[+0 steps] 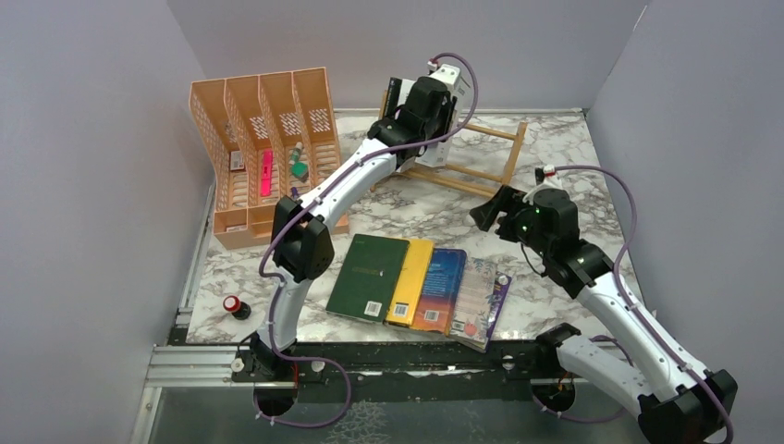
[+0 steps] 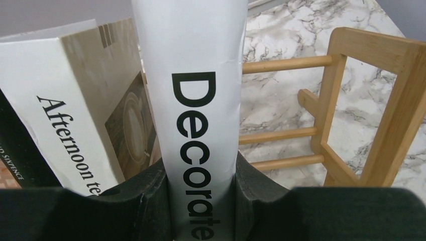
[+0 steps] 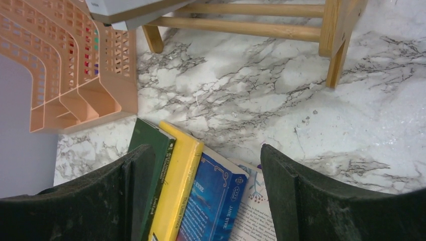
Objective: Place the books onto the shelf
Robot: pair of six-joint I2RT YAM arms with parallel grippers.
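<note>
My left gripper is shut on the spine of the white "Decorate" book, holding it upright at the left end of the light-wood shelf. An "Afternoon tea" book and a black book lean just left of it. In the top view the left gripper is over the shelf. On the table in front lie four books in a row: dark green, yellow, blue-orange and purple floral. My right gripper hangs open above their far ends, holding nothing.
An orange perforated file organiser with small pink and green items stands at the back left, close to the left arm. A small red-capped object sits near the table's front left corner. Grey walls enclose the marble table.
</note>
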